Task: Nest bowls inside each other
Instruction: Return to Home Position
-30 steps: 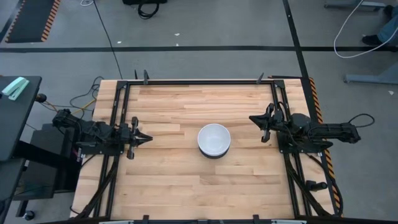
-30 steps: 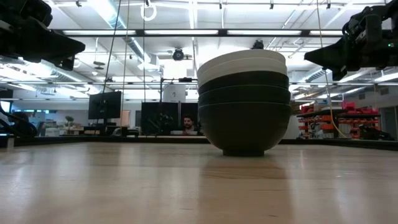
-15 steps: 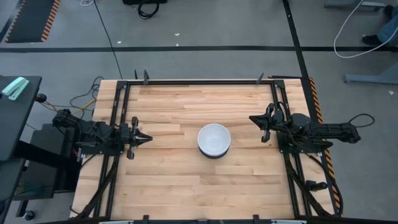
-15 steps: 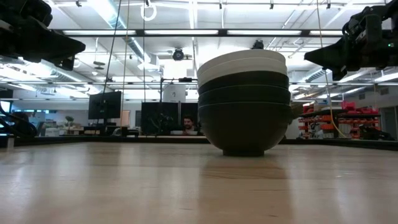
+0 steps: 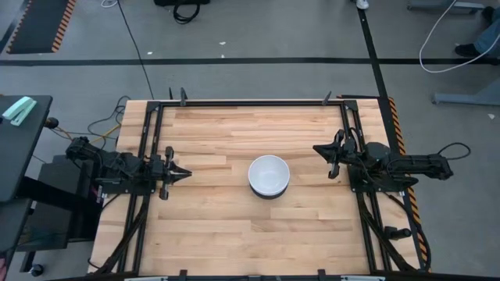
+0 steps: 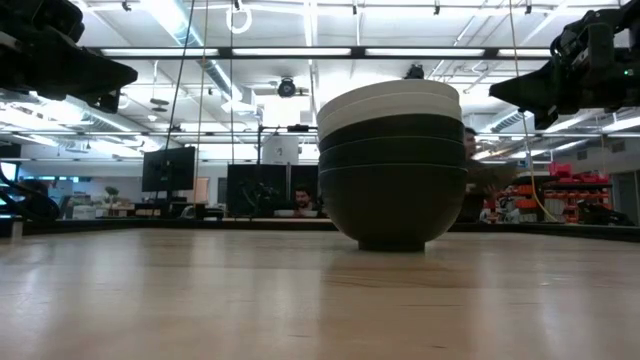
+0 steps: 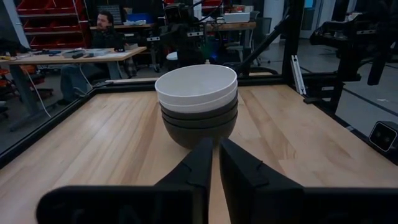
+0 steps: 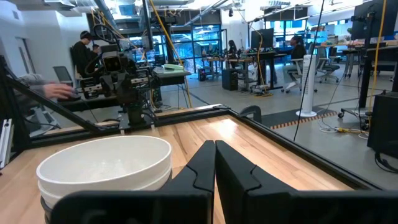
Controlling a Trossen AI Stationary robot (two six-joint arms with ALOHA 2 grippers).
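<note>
The bowls (image 5: 269, 176) stand nested in one stack at the table's middle, white ones on top of black ones (image 6: 392, 165), the lowest black bowl's foot on the wood. The stack shows in the left wrist view (image 7: 197, 102) and the right wrist view (image 8: 104, 167). My left gripper (image 5: 186, 173) waits shut at the table's left side, above the wood, its fingers (image 7: 215, 163) pointing at the stack. My right gripper (image 5: 316, 148) waits shut at the table's right side, raised (image 8: 215, 163), apart from the stack.
A black metal frame (image 5: 250, 102) runs round the table's edges. Bare wood (image 5: 234, 234) lies around the stack on all sides. Beyond the table are desks, screens and people (image 6: 300, 199), one passing behind the stack (image 6: 472, 180).
Neither arm nor the stack has moved. A person has walked into sight behind the stack in the low view.
</note>
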